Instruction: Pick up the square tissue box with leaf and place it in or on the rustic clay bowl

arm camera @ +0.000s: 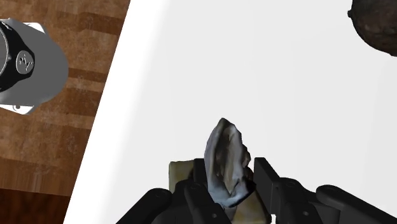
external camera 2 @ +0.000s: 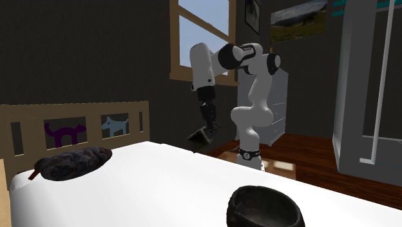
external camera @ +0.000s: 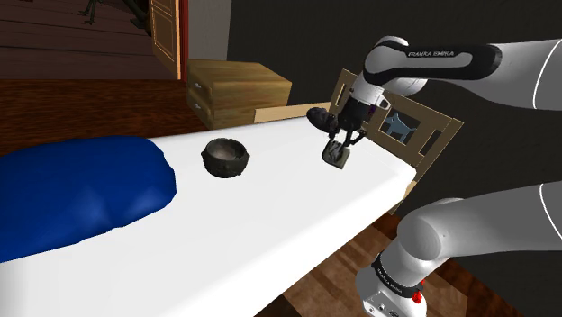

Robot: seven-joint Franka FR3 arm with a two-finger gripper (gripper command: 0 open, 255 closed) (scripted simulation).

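Tilted tissue box, pale tissue poking up, pinched on both sides by the black jaws of the gripper. Held over the white bed near its edge and wooden headboard, well apart from the dark bowl. Past that, a blue pillow. Wooden floor beside the bed.

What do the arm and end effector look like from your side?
The arm is white with rounded, tubular links and dark joints; one link carries dark FRANKA EMIKA lettering, and a small red mark sits near the dark base ring. The end effector is all black, with two blocky fingers.
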